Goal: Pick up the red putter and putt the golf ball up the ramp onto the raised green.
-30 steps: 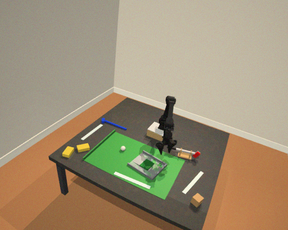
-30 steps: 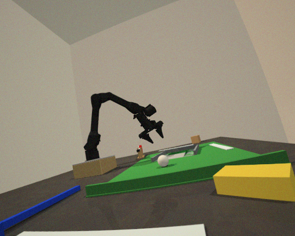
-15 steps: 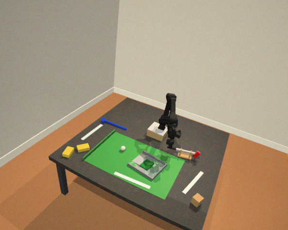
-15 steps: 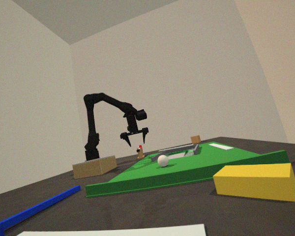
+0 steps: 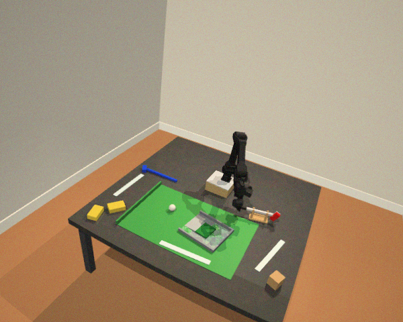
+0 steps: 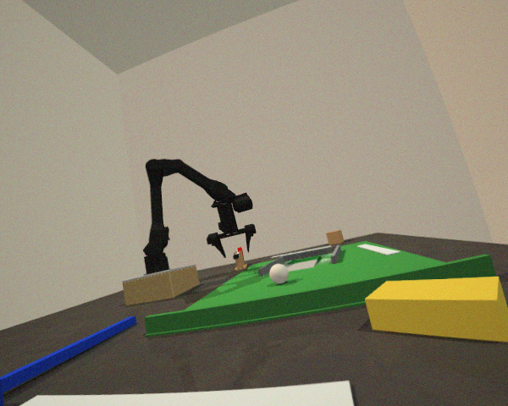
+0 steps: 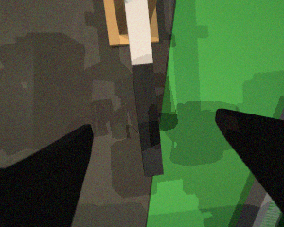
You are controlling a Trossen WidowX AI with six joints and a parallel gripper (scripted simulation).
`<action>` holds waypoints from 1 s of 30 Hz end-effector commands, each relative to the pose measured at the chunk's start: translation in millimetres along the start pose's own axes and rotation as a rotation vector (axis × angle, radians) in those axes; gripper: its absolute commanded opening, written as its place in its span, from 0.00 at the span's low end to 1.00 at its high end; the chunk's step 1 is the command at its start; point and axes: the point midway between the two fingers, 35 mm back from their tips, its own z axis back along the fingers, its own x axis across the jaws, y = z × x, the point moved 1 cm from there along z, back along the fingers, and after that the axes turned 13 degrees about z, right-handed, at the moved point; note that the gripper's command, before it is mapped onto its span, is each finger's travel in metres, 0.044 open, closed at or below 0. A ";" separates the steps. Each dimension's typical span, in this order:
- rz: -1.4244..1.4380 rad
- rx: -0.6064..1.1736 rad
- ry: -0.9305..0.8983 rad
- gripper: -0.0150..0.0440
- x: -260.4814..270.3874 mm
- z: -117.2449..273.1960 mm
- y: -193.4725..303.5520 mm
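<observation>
The putter's red head [image 5: 275,216] [image 6: 240,249] is at the far end of its white shaft [image 5: 260,211] [image 7: 139,40], which rests on a wooden stand [image 5: 258,219] [image 7: 114,30]. Its black grip [image 7: 144,87] points towards the arm. My gripper [image 6: 235,254] [image 7: 154,122] is open and empty, pointing down above the black grip, which shows between the spread fingers in the wrist view. The white golf ball [image 5: 172,207] [image 6: 278,273] lies on the green mat [image 5: 142,215] [image 6: 355,271]. The pale ramp [image 5: 193,223] and dark raised green [image 5: 205,230] sit inside grey walls.
A blue putter [image 5: 162,174] [image 6: 70,349] lies beyond the mat's green end rail [image 5: 139,202] [image 6: 245,309]. Yellow blocks [image 5: 116,206] [image 6: 438,305], white strips [image 5: 184,252] [image 5: 269,255] and a wooden cube [image 5: 276,280] [image 6: 334,237] are around it. A box [image 5: 217,187] [image 6: 157,287] stands by the arm base.
</observation>
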 end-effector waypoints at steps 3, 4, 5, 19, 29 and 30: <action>-0.004 -0.001 -0.017 1.00 4.6 -14.3 3.7; -0.004 -0.001 -0.017 1.00 4.6 -14.6 3.7; -0.004 -0.001 -0.017 1.00 4.7 -15.1 3.8; -0.004 -0.001 -0.017 1.00 6.3 -34.8 9.0; 0.001 0.000 -0.011 0.78 5.1 -34.0 9.0; 0.001 0.000 -0.011 0.73 5.1 -34.0 9.0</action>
